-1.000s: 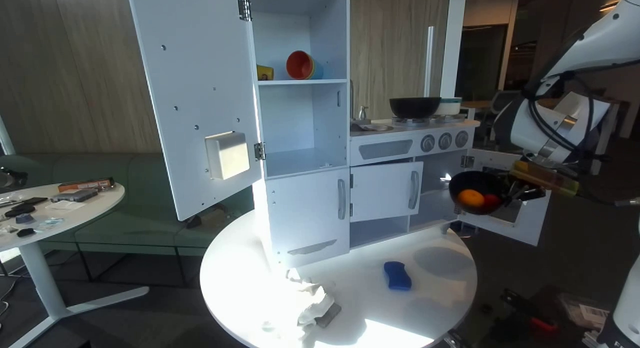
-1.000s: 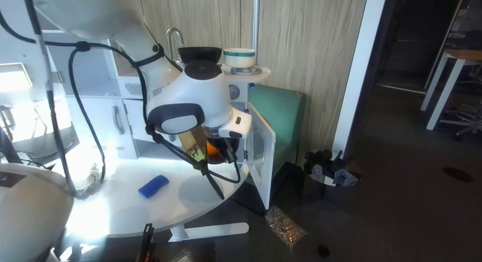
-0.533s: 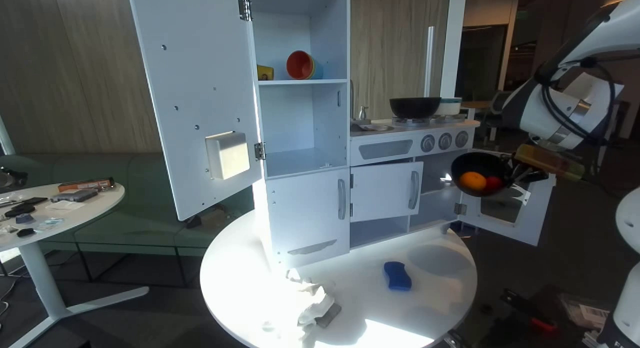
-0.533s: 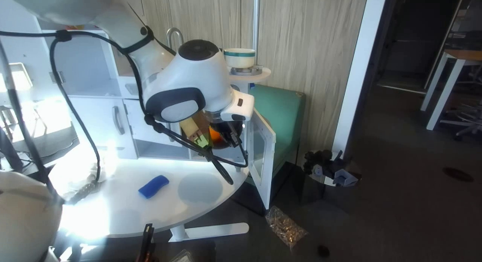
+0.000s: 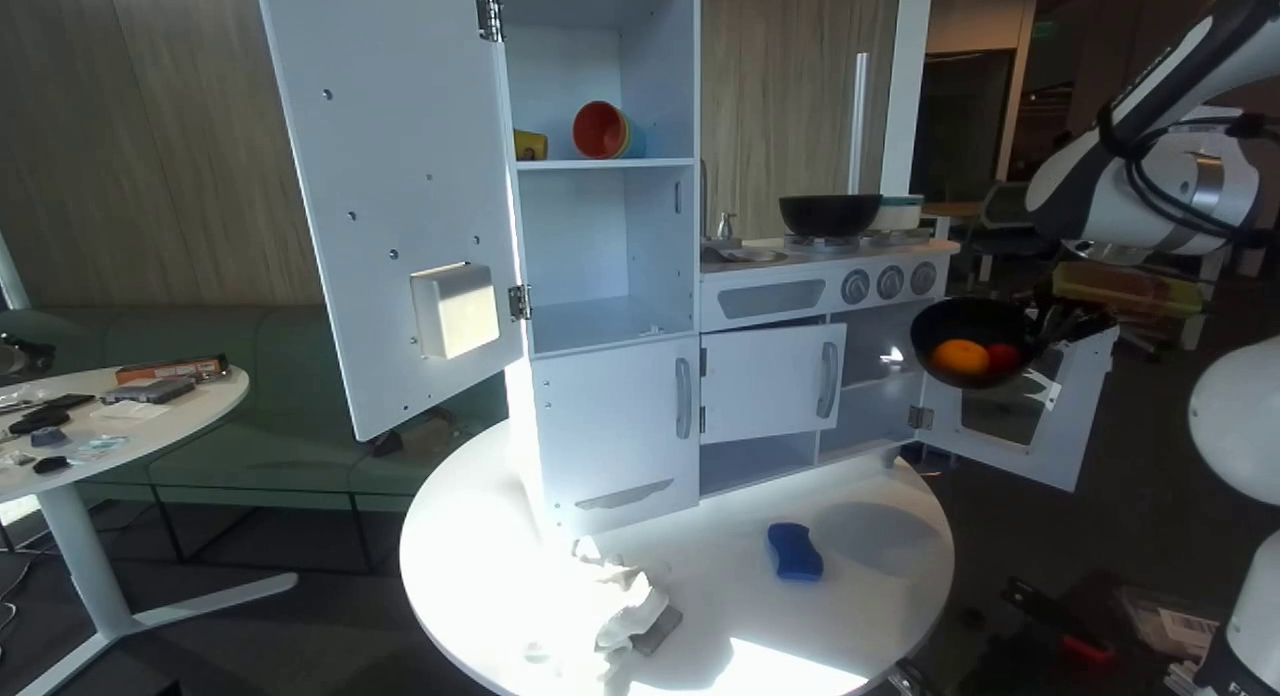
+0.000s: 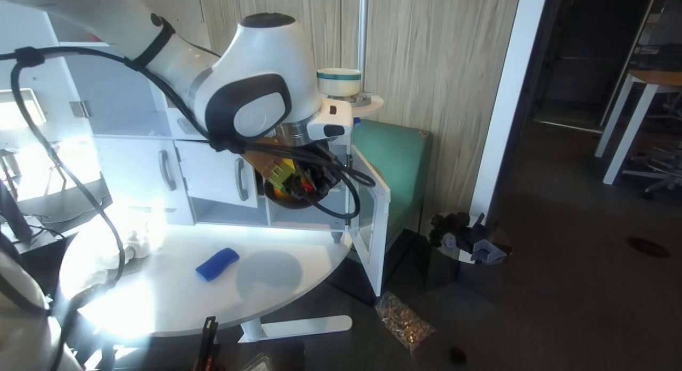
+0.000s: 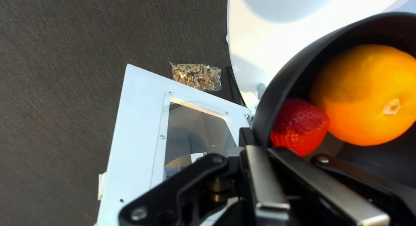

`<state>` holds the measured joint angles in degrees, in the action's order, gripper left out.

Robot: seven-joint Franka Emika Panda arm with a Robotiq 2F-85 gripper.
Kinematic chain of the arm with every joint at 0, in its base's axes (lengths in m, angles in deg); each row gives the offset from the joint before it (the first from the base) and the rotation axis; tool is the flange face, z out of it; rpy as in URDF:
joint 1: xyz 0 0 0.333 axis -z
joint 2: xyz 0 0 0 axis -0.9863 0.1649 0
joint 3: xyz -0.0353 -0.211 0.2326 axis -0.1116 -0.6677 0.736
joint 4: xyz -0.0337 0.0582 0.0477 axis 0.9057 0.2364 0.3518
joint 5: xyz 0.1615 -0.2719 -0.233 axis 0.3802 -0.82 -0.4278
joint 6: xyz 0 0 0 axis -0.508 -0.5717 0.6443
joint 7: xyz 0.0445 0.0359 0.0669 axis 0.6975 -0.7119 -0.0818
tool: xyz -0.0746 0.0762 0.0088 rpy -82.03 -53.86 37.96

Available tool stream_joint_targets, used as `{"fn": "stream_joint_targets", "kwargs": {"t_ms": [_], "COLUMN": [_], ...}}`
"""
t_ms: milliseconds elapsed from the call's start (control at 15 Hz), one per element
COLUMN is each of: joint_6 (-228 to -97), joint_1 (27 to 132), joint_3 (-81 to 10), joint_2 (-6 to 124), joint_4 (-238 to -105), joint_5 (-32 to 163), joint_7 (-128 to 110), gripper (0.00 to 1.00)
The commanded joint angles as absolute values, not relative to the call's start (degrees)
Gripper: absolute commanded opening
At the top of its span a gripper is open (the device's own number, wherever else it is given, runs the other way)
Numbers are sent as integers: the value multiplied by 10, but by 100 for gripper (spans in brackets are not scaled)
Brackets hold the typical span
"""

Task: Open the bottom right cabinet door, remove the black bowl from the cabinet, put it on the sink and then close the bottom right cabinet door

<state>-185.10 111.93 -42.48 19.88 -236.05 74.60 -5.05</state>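
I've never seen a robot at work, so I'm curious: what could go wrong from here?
The gripper pinches the black bowl at one edge, so it might tip, spilling the orange or strawberry. The open cabinet door sticks out nearby and could get bumped. A black vessel stands near the sink, so the bowl might knock it.

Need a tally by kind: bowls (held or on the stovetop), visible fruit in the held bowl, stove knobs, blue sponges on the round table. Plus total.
Bowls: 3 (held black bowl, black stovetop bowl, white-and-teal stovetop bowl)
Fruit: 2 (orange, strawberry)
Stove knobs: 3
Blue sponges: 1
Total: 9
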Motion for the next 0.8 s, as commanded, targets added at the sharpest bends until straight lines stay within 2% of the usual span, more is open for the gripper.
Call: {"fn": "stream_joint_targets", "kwargs": {"t_ms": [0, 467, 733], "joint_6": [-1765, -1602, -1528], "joint_1": [1094, 1039, 1005], "joint_3": [-436, -404, -348], "joint_2": [74, -143, -261], "joint_4": [-2372, -2372, -2368], "joint_5": [698, 689, 712], "joint_7": [-45, -72, -152], "gripper": [1, 1, 1]}}
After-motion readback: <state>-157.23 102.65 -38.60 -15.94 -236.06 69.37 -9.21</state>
